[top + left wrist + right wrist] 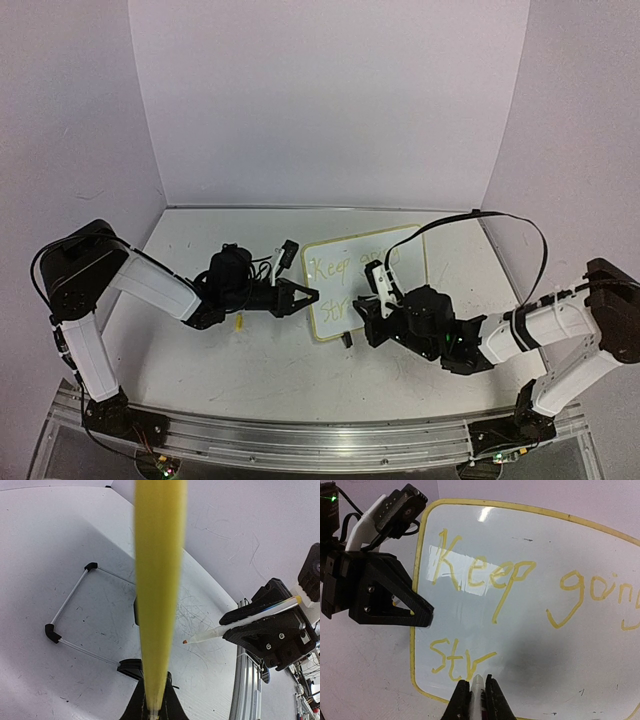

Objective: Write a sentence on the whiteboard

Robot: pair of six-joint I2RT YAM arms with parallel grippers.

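Observation:
The whiteboard (535, 630) stands tilted at the table's middle (340, 275). The sentence (506, 598) on it is in pale yellow: "Keep going" on the upper line, "Str" below. My right gripper (477, 685) is shut on a white marker (478, 692), whose tip is just off the board near the foot of the "r". The left wrist view shows that marker (220, 630) from the side, sticking out of the right gripper (230, 625). My left gripper (155, 692) is shut on the board's left rim (157, 580), seen edge-on and blurred; it also shows from the right wrist (417, 615).
Behind the board a wire stand with black clip feet (50, 632) rests on the scuffed tabletop (210, 670). A small yellow piece (240, 322) lies under the left arm. White walls close the back and both sides. An aluminium rail (320, 440) runs along the near edge.

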